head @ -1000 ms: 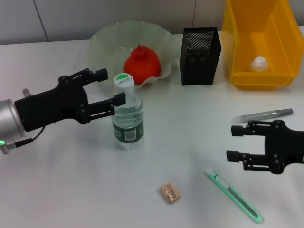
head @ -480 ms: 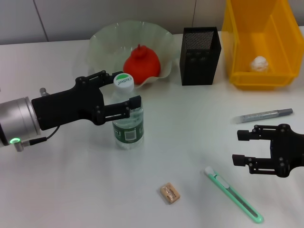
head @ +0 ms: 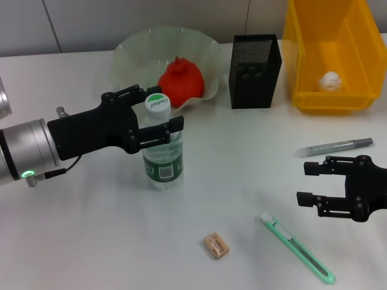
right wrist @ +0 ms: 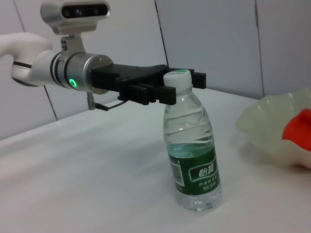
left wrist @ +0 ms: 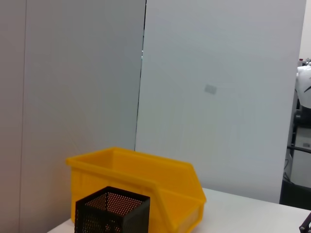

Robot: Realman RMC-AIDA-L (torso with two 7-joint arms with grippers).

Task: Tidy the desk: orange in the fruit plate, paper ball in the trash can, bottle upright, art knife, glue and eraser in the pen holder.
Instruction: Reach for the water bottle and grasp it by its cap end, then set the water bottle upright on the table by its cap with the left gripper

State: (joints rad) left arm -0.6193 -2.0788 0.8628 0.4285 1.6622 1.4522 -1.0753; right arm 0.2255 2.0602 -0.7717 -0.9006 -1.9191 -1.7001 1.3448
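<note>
Clear plastic bottle [head: 162,144] stands upright at centre-left, near the fruit plate [head: 130,51]. Left gripper [head: 156,115] straddles its neck, fingers wide, not clamping. Bottle grasp appears still under way; next, close on the neck without tipping it. Right gripper [head: 309,183] hovers wide, near-right.

Head view looks down on the desk; both wrist views look level, apparently low, sharing its objects.

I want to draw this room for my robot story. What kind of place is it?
Probably an office or lab desk set up for tidying practice: a white table against plain wall panels, with a black mesh pen holder and a yellow bin serving as trash can.
</note>
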